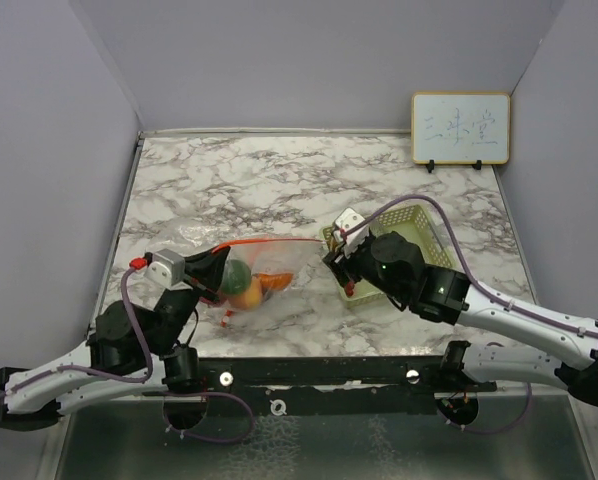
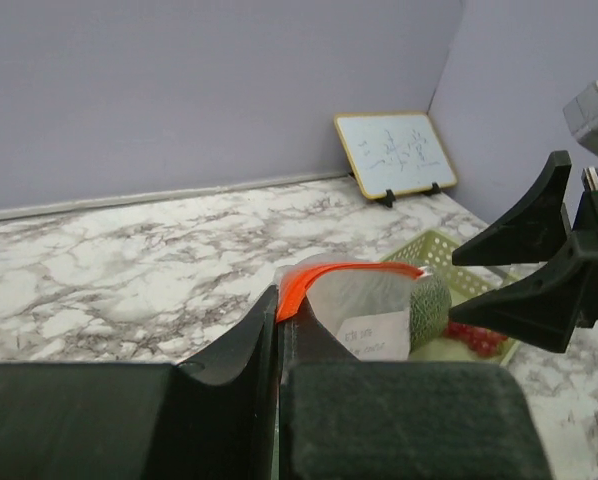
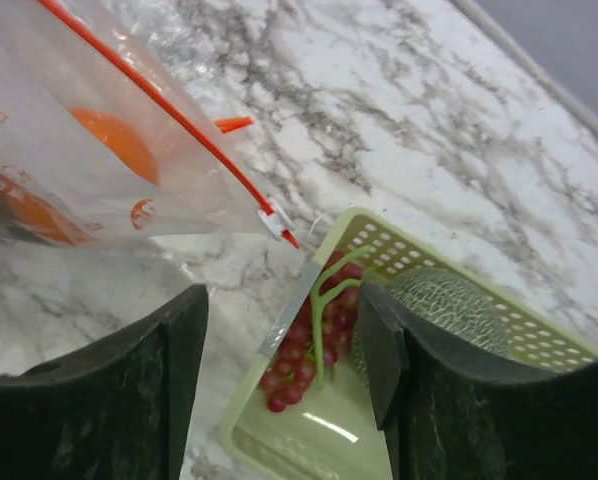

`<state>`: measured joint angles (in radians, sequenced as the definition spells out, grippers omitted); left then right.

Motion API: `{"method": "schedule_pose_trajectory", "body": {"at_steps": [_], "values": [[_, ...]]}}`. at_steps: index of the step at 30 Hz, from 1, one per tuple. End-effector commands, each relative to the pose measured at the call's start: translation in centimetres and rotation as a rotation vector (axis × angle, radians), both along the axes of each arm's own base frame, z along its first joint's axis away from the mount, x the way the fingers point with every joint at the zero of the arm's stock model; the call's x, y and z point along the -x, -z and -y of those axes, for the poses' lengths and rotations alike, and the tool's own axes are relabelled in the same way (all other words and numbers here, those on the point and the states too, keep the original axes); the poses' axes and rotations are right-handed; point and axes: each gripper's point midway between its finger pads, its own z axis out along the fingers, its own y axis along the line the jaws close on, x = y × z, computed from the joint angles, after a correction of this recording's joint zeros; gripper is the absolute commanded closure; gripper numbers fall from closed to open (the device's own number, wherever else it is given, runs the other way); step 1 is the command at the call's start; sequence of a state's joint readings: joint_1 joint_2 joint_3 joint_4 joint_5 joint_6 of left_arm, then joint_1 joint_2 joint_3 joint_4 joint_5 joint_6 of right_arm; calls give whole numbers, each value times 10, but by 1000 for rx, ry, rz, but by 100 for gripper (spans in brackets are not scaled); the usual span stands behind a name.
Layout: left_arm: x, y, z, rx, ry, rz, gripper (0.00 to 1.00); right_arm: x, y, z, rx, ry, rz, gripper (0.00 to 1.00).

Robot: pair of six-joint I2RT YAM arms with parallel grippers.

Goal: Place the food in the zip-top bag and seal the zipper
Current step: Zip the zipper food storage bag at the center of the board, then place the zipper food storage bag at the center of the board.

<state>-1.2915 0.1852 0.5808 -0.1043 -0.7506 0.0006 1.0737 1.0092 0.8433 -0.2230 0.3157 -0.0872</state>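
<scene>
The clear zip-top bag [image 1: 269, 262] with an orange zipper lies left of centre. It holds an orange fruit [image 1: 247, 293], a dark fruit [image 1: 237, 277] and a reddish one [image 1: 275, 281]. My left gripper [image 1: 215, 266] is shut on the bag's zipper edge [image 2: 297, 288] and holds it up. My right gripper [image 3: 284, 310] is open and empty. It hovers over the left edge of the pale green basket [image 3: 379, 232], just right of the bag's slider [image 3: 275, 221]. The red grapes [image 3: 314, 340] lie between its fingers, and the netted melon [image 3: 444, 298] is beside its right finger.
The basket [image 1: 417, 222] stands right of the bag, partly under my right arm. A small whiteboard [image 1: 460, 128] leans on the back wall at the far right. Grey walls close in the marble table [image 1: 259, 180] on three sides.
</scene>
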Motion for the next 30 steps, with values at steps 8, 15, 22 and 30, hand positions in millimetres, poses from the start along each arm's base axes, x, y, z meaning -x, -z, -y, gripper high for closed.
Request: {"method": "schedule_pose_trajectory", "body": {"at_steps": [8, 15, 22, 30], "values": [[-38, -81, 14, 144, -322, 271, 100, -9, -71, -3, -277, 108, -9, 12], [-142, -77, 44, 126, -358, 212, 100, -12, -44, -17, -236, 107, -73, 12], [-225, -59, 18, 166, -373, 142, 100, -7, -36, -14, -258, 92, -78, 12], [-279, 24, -4, 146, -296, -135, 5, -8, -12, -32, -225, 75, -151, 11]]}}
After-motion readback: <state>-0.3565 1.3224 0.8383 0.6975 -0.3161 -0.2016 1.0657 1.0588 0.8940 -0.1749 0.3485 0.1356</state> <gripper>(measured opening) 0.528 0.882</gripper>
